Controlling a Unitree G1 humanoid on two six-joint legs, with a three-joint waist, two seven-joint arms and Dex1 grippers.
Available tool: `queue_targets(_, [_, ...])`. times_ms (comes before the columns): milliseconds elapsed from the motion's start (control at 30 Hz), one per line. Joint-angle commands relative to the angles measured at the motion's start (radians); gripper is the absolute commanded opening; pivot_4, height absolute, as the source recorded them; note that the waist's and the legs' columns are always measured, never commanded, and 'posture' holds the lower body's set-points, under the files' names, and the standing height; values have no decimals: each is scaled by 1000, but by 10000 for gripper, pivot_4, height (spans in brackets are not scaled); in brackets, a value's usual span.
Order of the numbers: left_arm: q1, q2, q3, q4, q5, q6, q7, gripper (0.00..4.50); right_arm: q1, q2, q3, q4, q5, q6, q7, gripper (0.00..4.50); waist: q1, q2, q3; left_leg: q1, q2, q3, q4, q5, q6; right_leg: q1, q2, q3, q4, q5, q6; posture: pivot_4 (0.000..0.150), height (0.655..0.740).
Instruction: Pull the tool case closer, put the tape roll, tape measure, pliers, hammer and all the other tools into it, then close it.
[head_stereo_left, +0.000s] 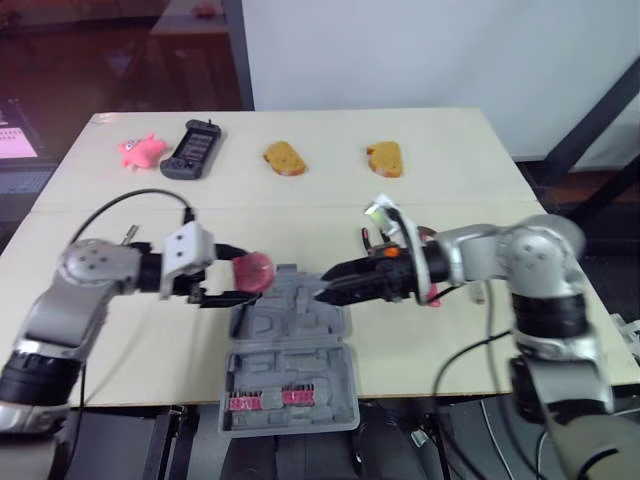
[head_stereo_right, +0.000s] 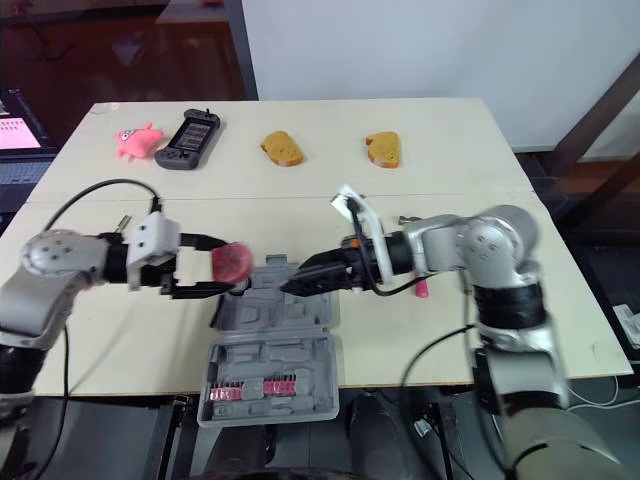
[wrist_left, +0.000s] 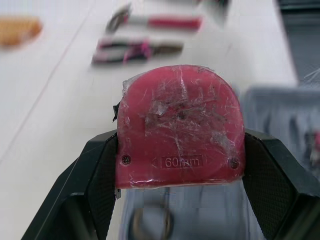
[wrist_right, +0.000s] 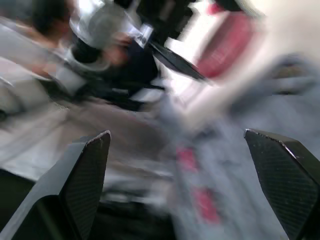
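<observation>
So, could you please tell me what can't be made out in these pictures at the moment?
Left wrist view: the tape measure hides most of the tool case; the red-handled tool beyond is too blurred to name.
Right wrist view: blur hides what the case holds.
Eye views: the right arm covers most of a pink-handled tool, so its kind is unclear.

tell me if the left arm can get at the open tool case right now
Probably yes: the left gripper, shut on the tape measure, is at the tool case's far edge, though the open right gripper hovers over it too.
</observation>
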Motion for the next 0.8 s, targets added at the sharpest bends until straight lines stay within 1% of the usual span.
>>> queue_targets(33, [-26, -8, -8, -38, -9, 16, 4, 29525, -44, 54, -63, 148, 138, 8, -193, 45000, -3, 0, 0, 0, 0, 0, 0, 0, 0, 0, 0, 0, 0, 0, 0, 1500, 7400])
queue_targets(267, [-20, -12, -17, -75, -16, 42, -3, 29525, -47, 137, -123, 250, 299, 8, -461, 45000, -6, 0, 0, 0, 0, -1, 0, 0, 0, -1, 1, 0, 1, 0, 0, 1500, 7400])
queue_targets(367, [-26, -17, -19, -70, -12, 41, -2, 29525, -37, 164, -134, 272, 331, 8, -541, 45000, -6, 0, 0, 0, 0, -1, 0, 0, 0, -1, 1, 0, 1, 0, 0, 1500, 7400])
queue_targets(433, [-21, -22, -27, -75, -9, 39, 0, 29525, -39, 187, -150, 314, 399, -12, -596, 45000, -6, 0, 0, 0, 0, -1, 0, 0, 0, -1, 1, 0, 1, 0, 0, 1500, 7400])
queue_targets(533, [-22, -35, -38, -73, -4, 29, 0, 29525, -39, 198, -143, 347, 481, -37, -672, 37419, -6, 0, 0, 0, 0, -1, 0, 0, 0, -1, 1, 0, 1, 0, 0, 1500, 7400])
queue_targets(633, [-25, -44, -46, -69, 1, 15, 1, 29525, -28, 190, -117, 351, 557, -59, -732, 23504, -5, 0, 0, 0, 0, -1, 0, 0, 0, -1, 1, 0, 1, 0, 0, 1500, 7400])
queue_targets(667, [-25, -45, -46, -69, 2, 12, 1, 29525, -23, 186, -108, 353, 593, -74, -754, 17804, -5, 0, 0, 0, 0, -1, 0, 0, 0, -1, 1, 0, 1, 0, 0, 1500, 7400])
queue_targets(733, [-29, -48, -50, -65, 4, 10, 5, 29525, -15, 172, -85, 356, 649, -96, -790, 9224, -6, 0, 0, 0, 0, -1, 0, 0, 0, -1, 1, 0, 1, 0, 0, 1500, 7400])
queue_targets(767, [-32, -52, -51, -60, 7, 9, 7, 29525, -10, 161, -70, 358, 677, -105, -806, 5549, -6, 0, 0, 0, 0, -1, 0, 0, 0, -1, 1, 0, 1, 0, 0, 1500, 7400])
queue_targets(800, [-34, -58, -48, -56, 6, 11, 14, 29525, -3, 151, -53, 357, 704, -117, -823, 5116, -6, 1, 0, 0, 0, -1, 0, 0, 0, -1, 1, 0, 1, 0, 0, 1500, 7400])
